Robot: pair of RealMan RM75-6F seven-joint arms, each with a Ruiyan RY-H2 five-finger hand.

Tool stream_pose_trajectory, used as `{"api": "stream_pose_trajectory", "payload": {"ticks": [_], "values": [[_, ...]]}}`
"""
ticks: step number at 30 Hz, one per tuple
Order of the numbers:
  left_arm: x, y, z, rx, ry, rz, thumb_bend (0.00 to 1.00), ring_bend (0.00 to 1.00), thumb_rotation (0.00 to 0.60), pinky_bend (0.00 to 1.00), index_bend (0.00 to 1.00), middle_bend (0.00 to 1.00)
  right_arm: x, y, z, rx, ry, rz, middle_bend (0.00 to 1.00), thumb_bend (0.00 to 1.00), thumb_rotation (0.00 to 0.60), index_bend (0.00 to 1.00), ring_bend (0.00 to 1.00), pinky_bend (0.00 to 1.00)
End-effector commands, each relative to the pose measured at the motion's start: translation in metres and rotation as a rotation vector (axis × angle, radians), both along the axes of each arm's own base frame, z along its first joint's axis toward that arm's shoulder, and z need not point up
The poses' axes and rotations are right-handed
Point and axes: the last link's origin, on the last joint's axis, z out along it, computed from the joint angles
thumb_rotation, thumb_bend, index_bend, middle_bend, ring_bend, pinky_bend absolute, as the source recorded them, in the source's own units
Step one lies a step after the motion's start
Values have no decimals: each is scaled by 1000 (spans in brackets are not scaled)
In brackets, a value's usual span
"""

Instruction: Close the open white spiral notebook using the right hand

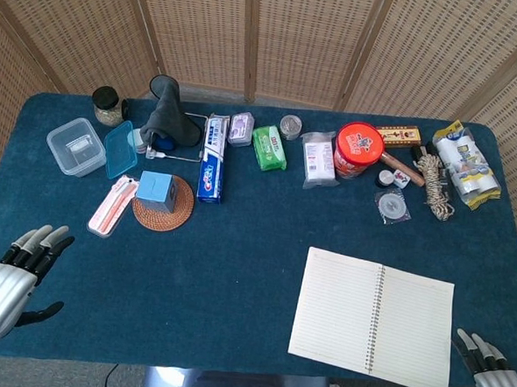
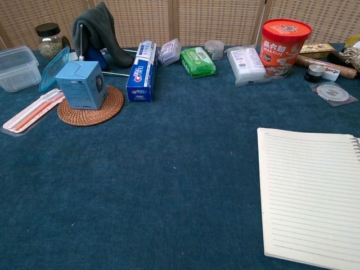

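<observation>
Head and chest views of my workspace. The blue cloth table [image 1: 236, 271] carries the white spiral notebook [image 1: 372, 318], which lies open and flat near the front right edge, lined pages up, with its wire spine running front to back between the two leaves; the chest view shows only its left page [image 2: 309, 197]. My right hand [image 1: 497, 383] sits at the lower right corner of the head view, just beside the notebook's right front corner and clear of the page, fingers extended and apart, holding nothing. My left hand [image 1: 7, 279] hovers at the front left edge, well apart from the notebook, fingers spread and empty.

Along the far side, in rough order of size:
- a grey cloth [image 2: 101, 31] draped over a stand
- a clear plastic container [image 1: 75, 145] with its blue lid [image 1: 120, 148] beside it
- a red tub [image 2: 285, 38] whose label I cannot read with confidence
- a blue toothpaste box [image 2: 141, 70] with a red and white logo too small to read
- a round woven coaster [image 1: 163, 203] bearing a small blue box [image 2: 82, 84]
- a green wipes pack [image 2: 197, 61]
- a white tissue pack [image 2: 246, 64]
- a coil of rope [image 1: 435, 185]
- a dark-lidded glass jar [image 2: 49, 39]
</observation>
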Motion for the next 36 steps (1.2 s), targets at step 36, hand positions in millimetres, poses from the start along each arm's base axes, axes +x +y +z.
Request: {"api": "stream_pose_trajectory", "payload": {"ticks": [36], "values": [[-5,-3,3,15,9,28,45,0,600,102,20,0,14,-7,-20,-50,-141,23,0,254,436,0,0,178]]}}
